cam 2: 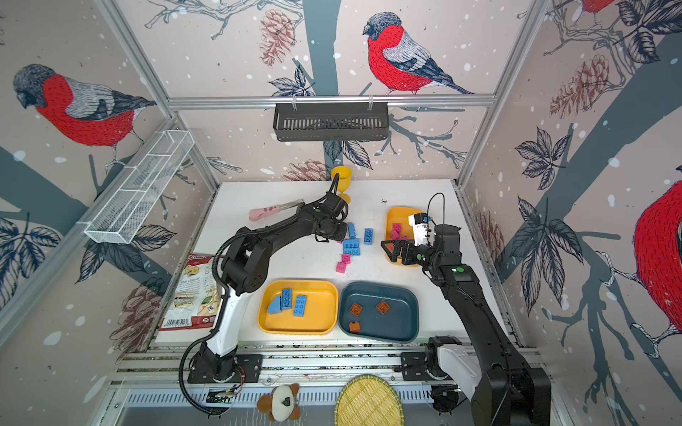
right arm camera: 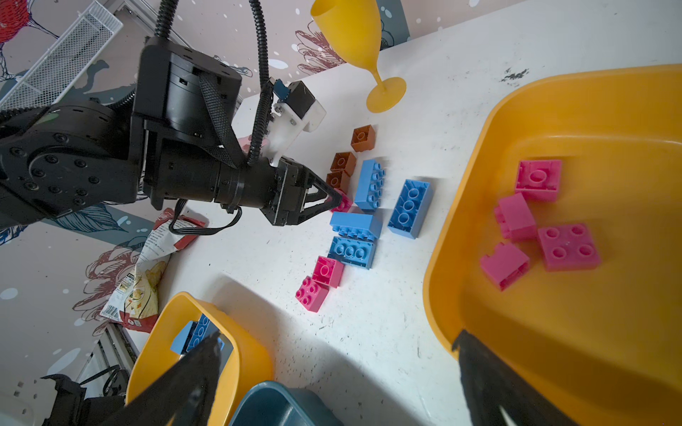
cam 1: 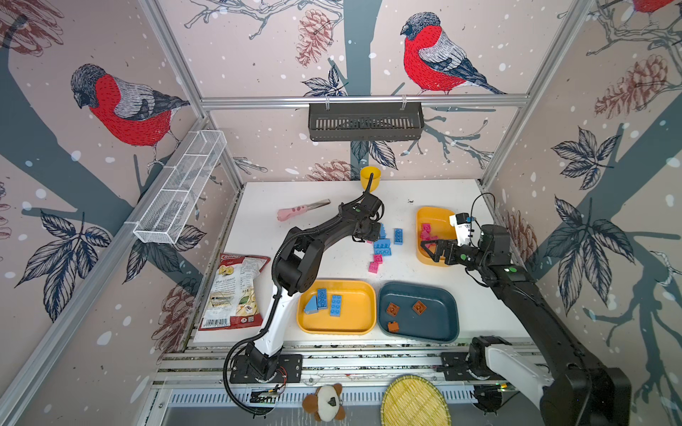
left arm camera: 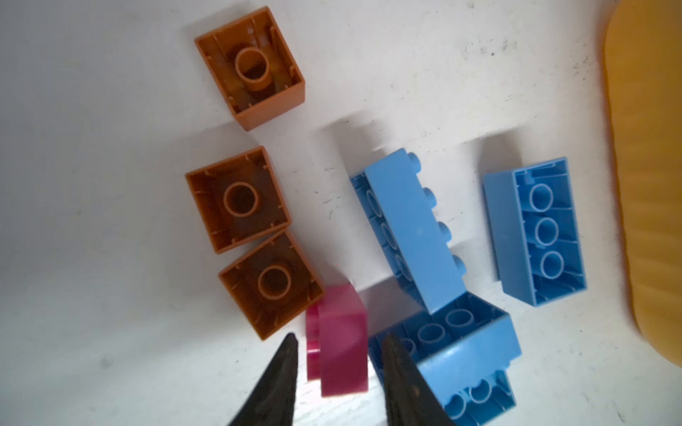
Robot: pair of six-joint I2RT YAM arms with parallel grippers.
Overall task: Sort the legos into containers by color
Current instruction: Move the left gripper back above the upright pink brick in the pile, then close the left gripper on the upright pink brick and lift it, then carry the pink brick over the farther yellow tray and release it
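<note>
You're roughly halfway: ten legos [cam 1: 335, 305] sit color-matched in trays [cam 1: 354, 311], ten lie loose on the table [cam 1: 400, 267], left gripper [left arm camera: 339, 336] straddles a pink brick [left arm camera: 343, 363], grip unclear, right gripper [right arm camera: 337, 343] spread and empty.

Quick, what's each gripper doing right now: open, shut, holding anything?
Left gripper: jaws straddle a pink lego, close to its sides; whether it is gripped cannot be told.
Right gripper: wide open, holding nothing.
</note>
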